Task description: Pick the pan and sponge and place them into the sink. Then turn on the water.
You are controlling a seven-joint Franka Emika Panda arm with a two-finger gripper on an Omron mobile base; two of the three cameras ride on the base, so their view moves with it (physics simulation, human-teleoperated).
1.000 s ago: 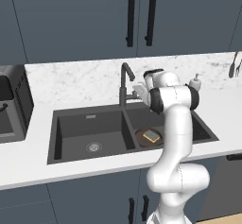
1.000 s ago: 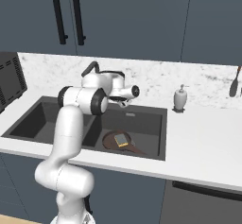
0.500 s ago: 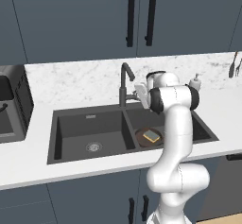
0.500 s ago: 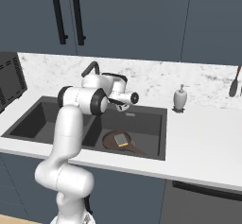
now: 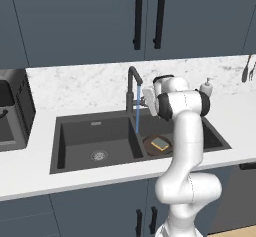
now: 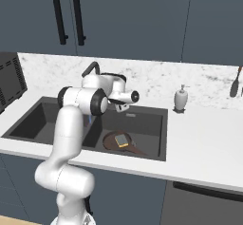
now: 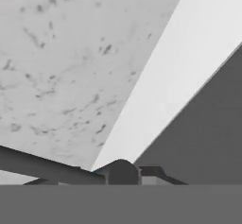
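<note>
1. With water (image 5: 137,116) already running, task judged close to done: thin blue stream falling straight from faucet (image 5: 132,83) spout, landing near the divider between the two basins.
2. Tool (image 5: 148,101) up beside the faucet at lever height, jaws clenched at their tightest; no clear sign of anything grasped, lever contact too small to tell.
3. Held there probably because the side lever had to be pushed from that flank; hand view looks along a dark bar (image 7: 47,167), apparently faucet or lever, toward the speckled backsplash.
4. Below the tool and slightly toward the robot: pan (image 6: 118,141) flat on the floor of the right basin of the sink (image 5: 75,161).
5. Pan: round, shallow, dark brown, handle pointing toward the front wall of the basin.
6. Sponge (image 6: 122,140) resting inside the pan, not on the basin floor; small yellow block, darker layer hard to make out here.
7. Both likely dropped in the basin nearer the arm for the shorter reach.
8. Soap bottle (image 6: 180,99) on the tabletop, well apart from the tool, behind the sink's right end.
</note>
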